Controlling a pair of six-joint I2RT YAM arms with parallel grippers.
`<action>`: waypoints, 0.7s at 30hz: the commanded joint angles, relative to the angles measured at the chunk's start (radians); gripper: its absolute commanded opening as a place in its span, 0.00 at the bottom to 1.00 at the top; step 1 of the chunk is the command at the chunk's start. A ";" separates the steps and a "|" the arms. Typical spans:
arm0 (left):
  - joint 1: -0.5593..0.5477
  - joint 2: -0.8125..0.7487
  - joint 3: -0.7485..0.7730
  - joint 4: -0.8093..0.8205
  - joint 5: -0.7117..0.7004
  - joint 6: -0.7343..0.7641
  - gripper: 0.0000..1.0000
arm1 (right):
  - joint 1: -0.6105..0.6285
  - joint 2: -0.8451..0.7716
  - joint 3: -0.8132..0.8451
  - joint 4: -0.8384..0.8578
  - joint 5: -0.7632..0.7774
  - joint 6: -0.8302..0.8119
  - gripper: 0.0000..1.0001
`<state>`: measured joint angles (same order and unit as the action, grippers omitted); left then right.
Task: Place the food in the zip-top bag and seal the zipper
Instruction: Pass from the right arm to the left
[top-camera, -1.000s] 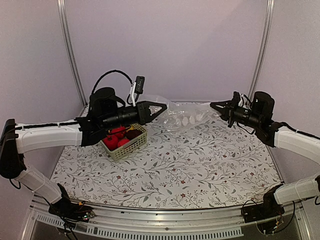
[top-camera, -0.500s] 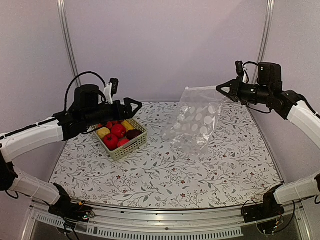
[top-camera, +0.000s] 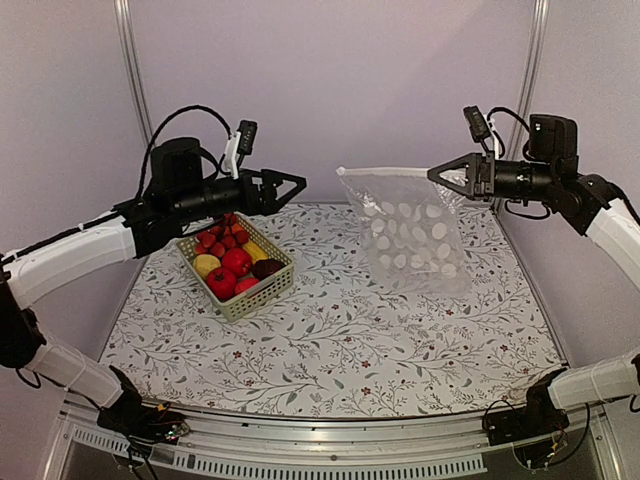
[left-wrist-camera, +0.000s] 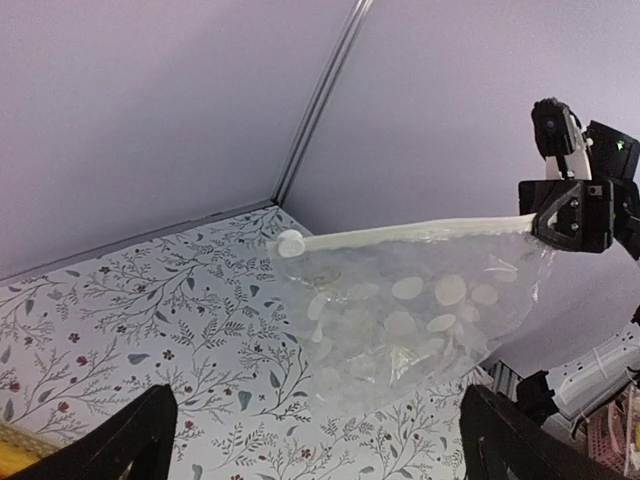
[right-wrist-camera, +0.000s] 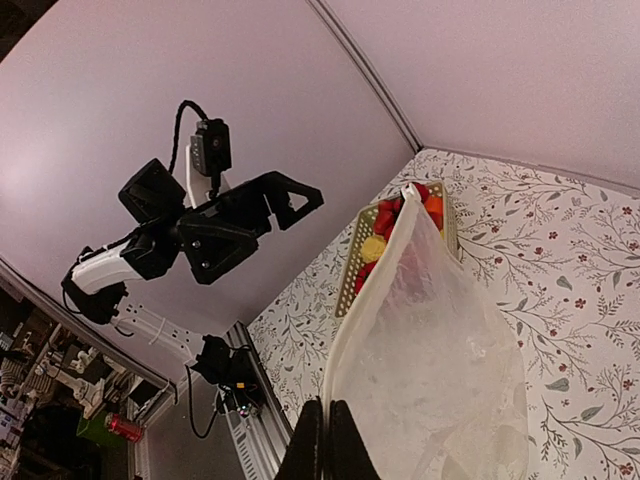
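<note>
Limp, slippery zip-top bag (top-camera: 412, 238) dangles from the right pincer (top-camera: 440, 176) pinching its zipper (top-camera: 385, 170); the wide-spread left pincer (top-camera: 290, 186) should take the strip's free end.

Zip-top bag (right-wrist-camera: 432, 360) in right tool (right-wrist-camera: 326, 408)

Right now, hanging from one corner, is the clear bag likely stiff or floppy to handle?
Probably floppy: the zip-top bag hangs crinkled from the right gripper. Likely light, since one corner pinch carries it. Its zipper runs nearly straight, so that edge seems stiffer.
</note>
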<state>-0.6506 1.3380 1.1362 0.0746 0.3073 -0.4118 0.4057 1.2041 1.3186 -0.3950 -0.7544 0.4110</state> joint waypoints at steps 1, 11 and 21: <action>-0.038 0.092 0.077 0.150 0.204 -0.016 1.00 | 0.007 -0.077 -0.008 0.103 -0.107 0.054 0.00; -0.062 0.161 0.154 0.316 0.355 -0.131 1.00 | 0.006 -0.122 -0.038 0.274 -0.158 0.145 0.00; -0.083 0.208 0.195 0.304 0.361 -0.151 0.96 | 0.007 -0.128 -0.085 0.429 -0.209 0.247 0.00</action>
<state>-0.7139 1.5127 1.3029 0.3691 0.6514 -0.5457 0.4057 1.0840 1.2484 -0.0513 -0.9321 0.6132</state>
